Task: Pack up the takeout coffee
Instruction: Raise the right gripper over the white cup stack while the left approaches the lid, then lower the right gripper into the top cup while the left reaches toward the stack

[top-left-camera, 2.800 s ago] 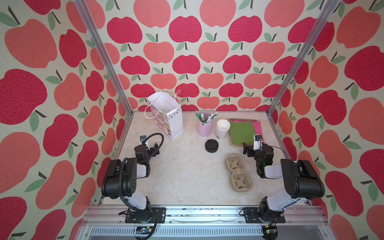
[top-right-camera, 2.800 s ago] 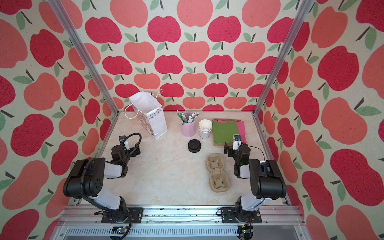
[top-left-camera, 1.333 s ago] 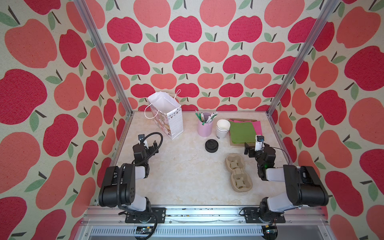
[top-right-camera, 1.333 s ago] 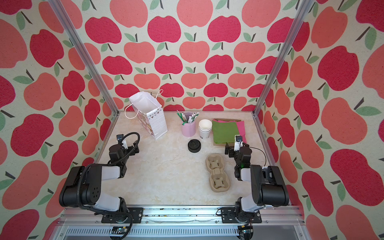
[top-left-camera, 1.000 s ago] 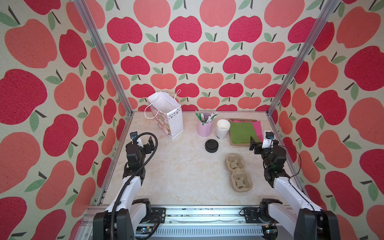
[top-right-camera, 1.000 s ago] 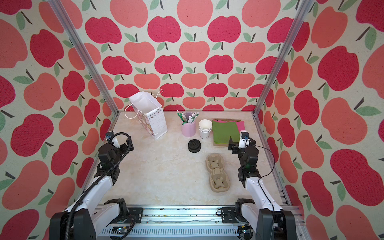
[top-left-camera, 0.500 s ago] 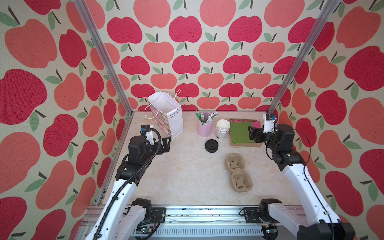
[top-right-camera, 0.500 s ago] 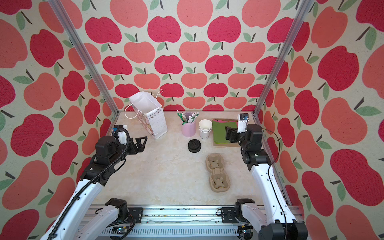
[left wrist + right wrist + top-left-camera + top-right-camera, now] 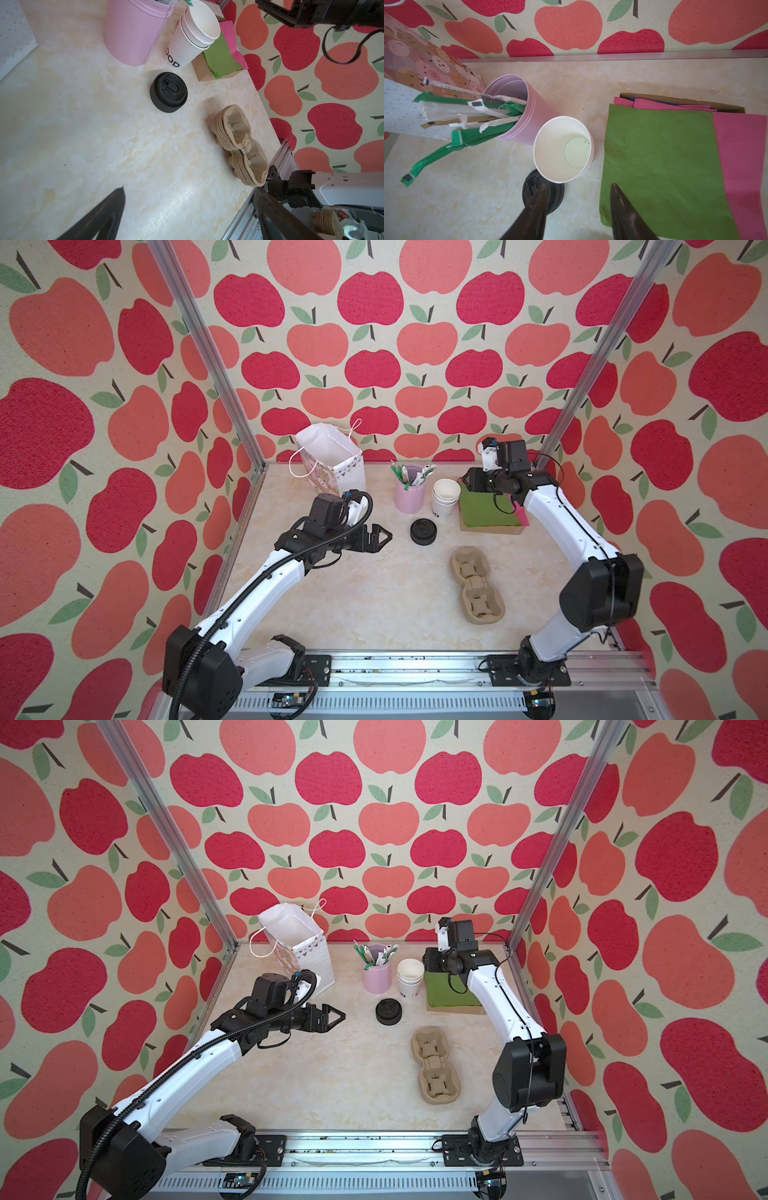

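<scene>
A takeout coffee with its lid on is not in view. Nested white paper cups (image 9: pixel 445 495) (image 9: pixel 410 973) (image 9: pixel 193 35) (image 9: pixel 562 149) with black lettering stand open-topped at the back. A black sip lid (image 9: pixel 423 531) (image 9: pixel 389 1011) (image 9: pixel 168 92) (image 9: pixel 556 195) lies on the table in front of them, apart. My right gripper (image 9: pixel 467 483) (image 9: pixel 426 965) (image 9: pixel 578 185) hovers just right of the cups, jaws partly apart, nothing between them. My left gripper (image 9: pixel 384 537) (image 9: pixel 338 1016) (image 9: pixel 189 189) hangs wide open left of the lid, holding nothing.
A pink holder (image 9: pixel 409 493) of stirrers stands left of the cups. A white gift bag (image 9: pixel 332 464) stands open at the back left. Green and pink napkins (image 9: pixel 486 510) lie on a cardboard tray at the right. A tan pulp cup carrier (image 9: pixel 477 585) (image 9: pixel 239 141) lies front right.
Both arms have unfolded from the front. The left gripper reached toward the table's middle. The right gripper swung back to the cups, and its jaws have narrowed.
</scene>
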### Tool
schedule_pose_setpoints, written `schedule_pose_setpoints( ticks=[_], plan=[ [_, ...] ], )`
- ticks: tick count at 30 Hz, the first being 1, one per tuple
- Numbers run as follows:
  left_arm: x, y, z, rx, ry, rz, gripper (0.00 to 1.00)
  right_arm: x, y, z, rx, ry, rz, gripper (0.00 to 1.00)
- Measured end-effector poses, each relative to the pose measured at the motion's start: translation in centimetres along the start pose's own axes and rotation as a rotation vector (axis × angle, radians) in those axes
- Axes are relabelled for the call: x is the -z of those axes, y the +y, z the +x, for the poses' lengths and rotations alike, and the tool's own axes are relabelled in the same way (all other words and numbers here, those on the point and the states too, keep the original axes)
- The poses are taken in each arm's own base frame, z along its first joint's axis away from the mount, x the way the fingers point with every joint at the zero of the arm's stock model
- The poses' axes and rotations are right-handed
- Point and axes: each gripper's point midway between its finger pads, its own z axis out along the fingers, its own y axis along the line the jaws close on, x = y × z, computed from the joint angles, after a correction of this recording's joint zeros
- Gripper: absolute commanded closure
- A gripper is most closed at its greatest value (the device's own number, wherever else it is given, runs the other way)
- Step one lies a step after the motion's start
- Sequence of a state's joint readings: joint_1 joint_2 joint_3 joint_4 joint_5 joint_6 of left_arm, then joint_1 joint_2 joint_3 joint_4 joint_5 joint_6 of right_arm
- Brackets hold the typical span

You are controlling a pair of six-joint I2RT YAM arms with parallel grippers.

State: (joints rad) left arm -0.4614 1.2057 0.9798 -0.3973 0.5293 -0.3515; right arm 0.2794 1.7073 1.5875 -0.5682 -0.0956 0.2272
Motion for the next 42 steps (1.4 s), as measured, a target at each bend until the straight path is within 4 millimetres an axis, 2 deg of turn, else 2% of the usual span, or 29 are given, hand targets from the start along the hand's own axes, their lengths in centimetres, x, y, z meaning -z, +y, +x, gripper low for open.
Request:
schedule_pose_setpoints(
  ticks=[7,15,22,26,33,39,42],
  plan=[
    [-0.7,-0.3,-0.9,-0.018,-0.026,0.019,0.01,-5.1,-0.6,0.0,-0.034,0.122,0.033,0.71],
    [-0.9,-0.6,-1.9,-0.028,-0.055,0.031,0.01,-7.7,-0.3,1.0,-0.044,0.211,0.048,0.82],
    [-1.6,-0.2,-1.6,-0.019,-0.038,0.027,0.01,-8.0,0.0,2.8,-0.040,0.278,0.057,0.85],
    [-2.0,-0.2,-1.8,-0.018,-0.033,0.033,0.01,-7.7,-0.3,3.1,-0.029,0.294,0.072,0.81],
    [-2.2,-0.2,-2.0,-0.018,-0.030,0.041,0.01,-7.0,-0.3,2.6,-0.014,0.285,0.079,0.75],
    [-2.2,-0.2,-2.0,-0.018,-0.030,0.041,0.01,-4.8,-0.4,0.9,0.000,0.224,0.108,0.72],
    [-2.2,-0.2,-2.0,-0.018,-0.030,0.041,0.01,-4.5,-0.7,0.5,-0.002,0.214,0.121,0.72]
  ],
)
